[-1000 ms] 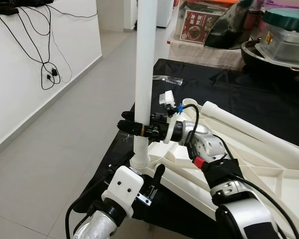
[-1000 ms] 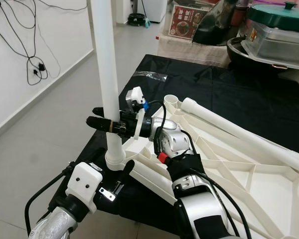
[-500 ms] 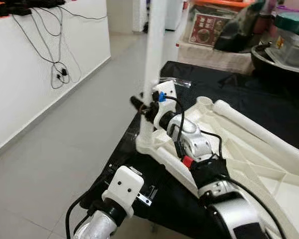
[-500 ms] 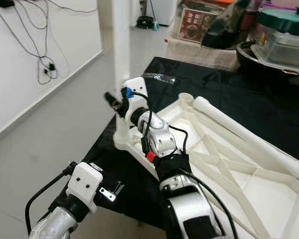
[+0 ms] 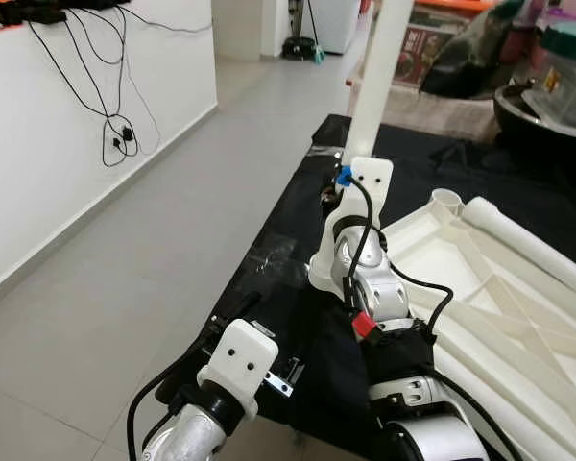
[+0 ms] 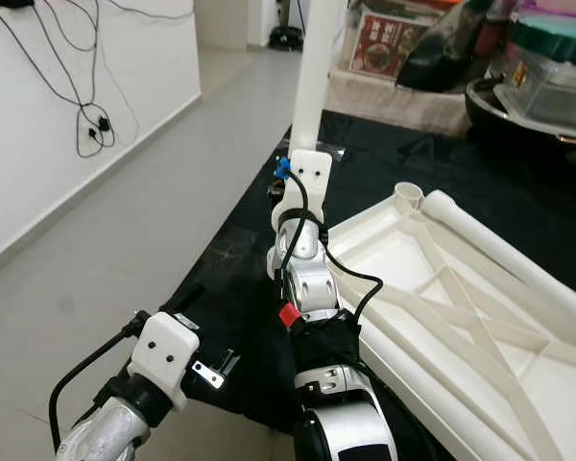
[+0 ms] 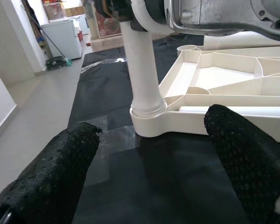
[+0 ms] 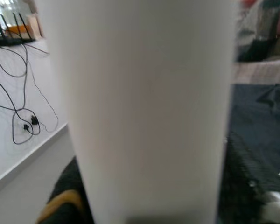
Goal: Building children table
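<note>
The white children's table top (image 5: 432, 259) lies upside down on a black-covered table (image 5: 288, 250). One white leg (image 5: 374, 86) stands upright in its near corner socket (image 7: 148, 116). My right gripper (image 5: 336, 197) is shut on that leg just above the socket; in the right wrist view the leg (image 8: 144, 107) is pressed close to the lens. My left gripper (image 7: 149, 163) hovers low at the table's near edge, open, with the socket ahead between its fingers and nothing held. A second leg (image 5: 528, 245) lies across the table top beside an empty socket (image 5: 446, 200).
Grey floor and a white wall with hanging cables (image 5: 115, 134) lie to the left of the table's edge. Pots, a lidded container (image 6: 557, 58) and a box crowd the far end. A clear plastic bag (image 5: 322, 149) lies on the cloth beyond the leg.
My right arm swung round, carrying the upright leg and its table-top corner right and away from my left gripper. The head view shifted a little. The left arm kept still.
</note>
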Motion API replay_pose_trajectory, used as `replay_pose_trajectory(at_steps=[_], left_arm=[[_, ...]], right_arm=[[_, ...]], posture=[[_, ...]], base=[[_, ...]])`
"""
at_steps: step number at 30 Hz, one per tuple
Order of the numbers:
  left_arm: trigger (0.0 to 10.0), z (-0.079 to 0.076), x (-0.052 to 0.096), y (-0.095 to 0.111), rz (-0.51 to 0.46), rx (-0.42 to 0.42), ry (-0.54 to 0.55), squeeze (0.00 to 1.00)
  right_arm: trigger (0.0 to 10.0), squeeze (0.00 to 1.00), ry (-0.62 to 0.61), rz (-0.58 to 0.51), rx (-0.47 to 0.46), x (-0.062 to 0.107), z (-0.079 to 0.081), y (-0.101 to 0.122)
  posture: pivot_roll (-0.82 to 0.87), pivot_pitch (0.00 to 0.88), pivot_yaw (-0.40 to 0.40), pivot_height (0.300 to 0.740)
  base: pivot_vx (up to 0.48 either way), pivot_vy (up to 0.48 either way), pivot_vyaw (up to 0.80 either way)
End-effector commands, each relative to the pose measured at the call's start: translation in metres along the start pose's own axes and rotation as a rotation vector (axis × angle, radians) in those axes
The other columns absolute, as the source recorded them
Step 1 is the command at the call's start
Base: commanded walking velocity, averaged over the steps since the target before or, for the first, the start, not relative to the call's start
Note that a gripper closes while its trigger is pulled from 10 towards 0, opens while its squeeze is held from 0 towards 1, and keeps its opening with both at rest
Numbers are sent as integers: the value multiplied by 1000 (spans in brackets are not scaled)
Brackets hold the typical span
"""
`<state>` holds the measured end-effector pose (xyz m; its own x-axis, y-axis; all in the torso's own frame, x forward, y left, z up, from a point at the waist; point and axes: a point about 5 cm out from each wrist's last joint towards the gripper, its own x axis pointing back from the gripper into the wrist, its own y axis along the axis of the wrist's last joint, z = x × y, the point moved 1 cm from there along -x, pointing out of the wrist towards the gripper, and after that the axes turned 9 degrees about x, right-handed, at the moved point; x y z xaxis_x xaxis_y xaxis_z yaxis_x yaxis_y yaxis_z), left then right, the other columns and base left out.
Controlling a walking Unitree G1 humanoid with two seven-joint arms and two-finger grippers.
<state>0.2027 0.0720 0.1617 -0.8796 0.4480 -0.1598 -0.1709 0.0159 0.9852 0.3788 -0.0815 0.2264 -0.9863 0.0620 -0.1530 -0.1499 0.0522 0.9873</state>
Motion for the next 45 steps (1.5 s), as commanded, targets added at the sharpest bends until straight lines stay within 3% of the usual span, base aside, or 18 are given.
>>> replay_pose_trajectory(at_steps=[1,4,5,11,13,14,21,26,34,38,45], left_arm=[[10000,-1,1,-5,22,-2,-3,0],[10000,-1,1,-5,23,-2,-4,0],[10000,-1,1,-5,23,-2,-5,0],[10000,0,1,-6,27,0,-3,0],[10000,-1,2,-7,29,-1,-5,0],[10000,-1,2,-7,30,-2,-7,0],[10000,0,2,-8,31,-4,-7,0],[10000,10,3,-16,72,16,63,0],[10000,16,4,-23,103,21,98,0],[10000,18,4,-26,116,12,105,0],[10000,19,3,-32,147,-36,96,0]], right_arm=[[10000,1000,17,21,-47,14,12,-14],[10000,1000,60,-6,-46,18,12,-13],[10000,0,69,-14,-47,20,12,-12],[10000,0,310,-84,-117,47,7,-25],[10000,0,314,-85,-99,50,2,-28],[10000,0,315,-78,-57,56,-7,-36],[10000,0,342,-71,-6,70,-23,-46],[10000,0,341,-30,56,92,-37,-62],[10000,0,335,-23,55,101,-33,-65],[10000,0,378,-46,76,110,-22,-64],[10000,0,355,-60,66,104,-20,-60]], posture=[[126,69,-76,740],[125,69,-76,740],[126,69,-77,740],[120,64,-70,740],[119,63,-71,740],[119,61,-71,740],[114,52,-61,740],[110,41,-55,740],[108,32,-49,740],[111,23,-48,740],[106,22,-46,740]], base=[[0,0,0],[0,0,0],[0,0,0],[0,0,0],[0,0,0],[0,0,0],[0,0,0],[0,0,-598],[0,0,-800],[0,0,-794],[0,0,-798]])
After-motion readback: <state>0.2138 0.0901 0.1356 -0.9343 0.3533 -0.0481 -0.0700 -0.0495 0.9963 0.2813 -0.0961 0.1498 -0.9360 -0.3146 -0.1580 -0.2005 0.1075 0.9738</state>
